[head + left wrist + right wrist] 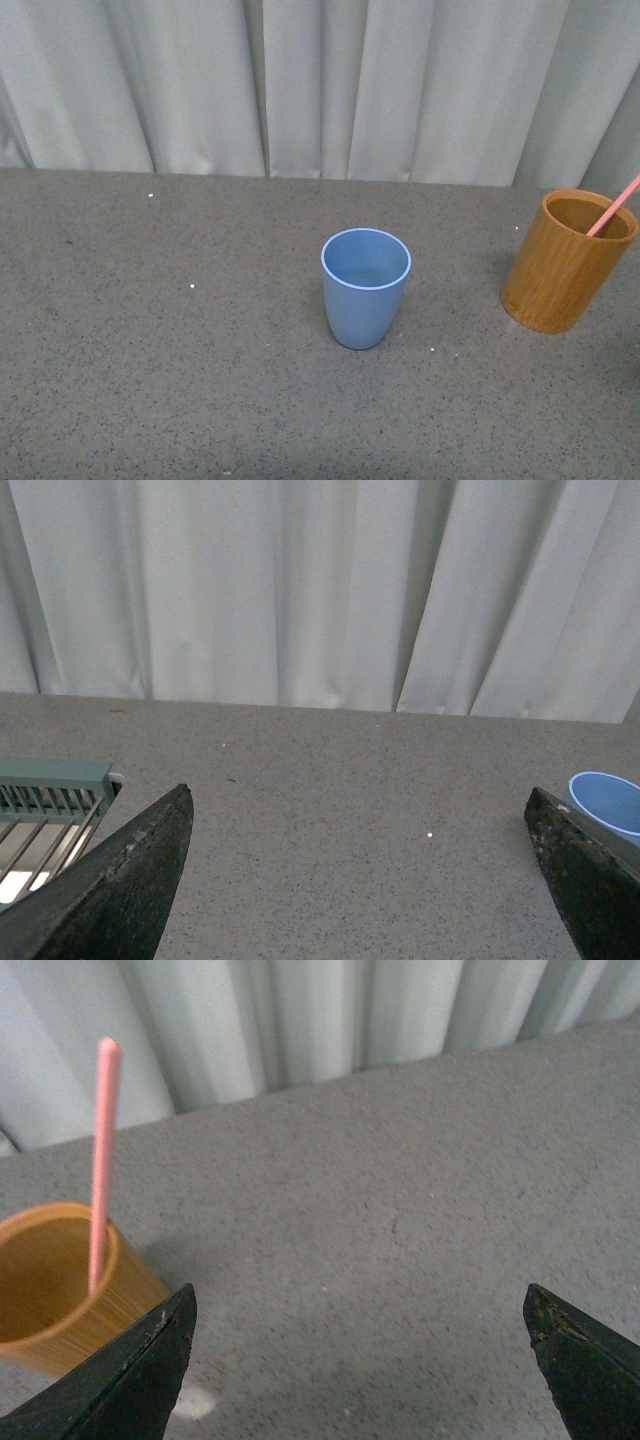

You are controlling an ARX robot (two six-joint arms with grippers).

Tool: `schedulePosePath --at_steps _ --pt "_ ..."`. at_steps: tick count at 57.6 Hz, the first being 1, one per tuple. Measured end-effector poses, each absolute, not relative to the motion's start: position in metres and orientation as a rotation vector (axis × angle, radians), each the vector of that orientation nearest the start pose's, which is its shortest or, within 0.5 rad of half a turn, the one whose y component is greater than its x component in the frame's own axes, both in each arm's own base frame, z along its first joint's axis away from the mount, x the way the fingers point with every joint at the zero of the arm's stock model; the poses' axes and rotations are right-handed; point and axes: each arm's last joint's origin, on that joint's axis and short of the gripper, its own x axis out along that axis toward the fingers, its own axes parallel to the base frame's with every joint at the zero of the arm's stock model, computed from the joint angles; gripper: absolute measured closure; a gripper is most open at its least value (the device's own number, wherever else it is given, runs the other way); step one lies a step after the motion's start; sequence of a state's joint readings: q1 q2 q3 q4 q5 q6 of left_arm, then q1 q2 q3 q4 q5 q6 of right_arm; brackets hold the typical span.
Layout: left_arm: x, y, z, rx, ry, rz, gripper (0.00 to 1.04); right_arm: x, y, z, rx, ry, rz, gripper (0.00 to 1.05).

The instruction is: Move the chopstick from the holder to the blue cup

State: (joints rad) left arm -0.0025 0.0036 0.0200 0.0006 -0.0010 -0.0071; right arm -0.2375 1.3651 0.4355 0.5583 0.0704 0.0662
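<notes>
The light blue cup [366, 287] stands upright mid-table in the front view; its rim [607, 802] also shows in the left wrist view beside one finger. The bamboo holder [567, 261] stands at the table's right, holding one salmon-pink chopstick [613, 207] that leans out over its rim. In the right wrist view the holder [55, 1290] and the chopstick [100, 1160] sit just off one finger. My left gripper [360, 810] and my right gripper [360, 1305] are both open with only bare table between the fingers. Neither arm shows in the front view.
A grey speckled table [180, 340] runs back to pale curtains [320, 90]. A green slatted rack [50, 800] lies by one finger in the left wrist view.
</notes>
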Motion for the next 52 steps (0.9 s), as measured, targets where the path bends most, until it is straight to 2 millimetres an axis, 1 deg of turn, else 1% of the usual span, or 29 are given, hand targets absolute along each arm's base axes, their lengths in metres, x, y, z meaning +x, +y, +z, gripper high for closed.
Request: schedulePosePath --at_steps 5,9,14,21,25,29,36,52 --pt "0.097 0.0 0.17 -0.007 -0.017 -0.002 0.07 0.252 -0.055 0.172 0.107 0.348 -0.304 0.1" --pt "0.097 0.0 0.17 -0.007 -0.017 -0.001 0.07 0.259 -0.053 0.173 0.127 0.355 -0.307 0.1" --pt "0.097 0.0 0.17 -0.007 -0.017 -0.001 0.07 0.268 -0.053 0.167 0.158 0.378 -0.333 0.1" --pt "0.097 0.0 0.17 -0.007 -0.017 -0.002 0.07 0.278 -0.055 0.158 0.159 0.371 -0.371 0.1" --pt "0.097 0.0 0.17 -0.007 -0.017 -0.002 0.07 0.286 -0.055 0.157 0.156 0.352 -0.38 0.1" --pt "0.097 0.0 0.17 -0.007 -0.017 -0.002 0.07 0.295 -0.05 0.157 0.157 0.335 -0.359 0.1" --pt "0.097 0.0 0.17 -0.007 -0.017 -0.002 0.07 0.302 -0.043 0.157 0.16 0.332 -0.334 0.1" --pt "0.097 0.0 0.17 -0.007 -0.017 -0.002 0.07 0.317 -0.044 0.15 0.186 0.343 -0.362 0.1"
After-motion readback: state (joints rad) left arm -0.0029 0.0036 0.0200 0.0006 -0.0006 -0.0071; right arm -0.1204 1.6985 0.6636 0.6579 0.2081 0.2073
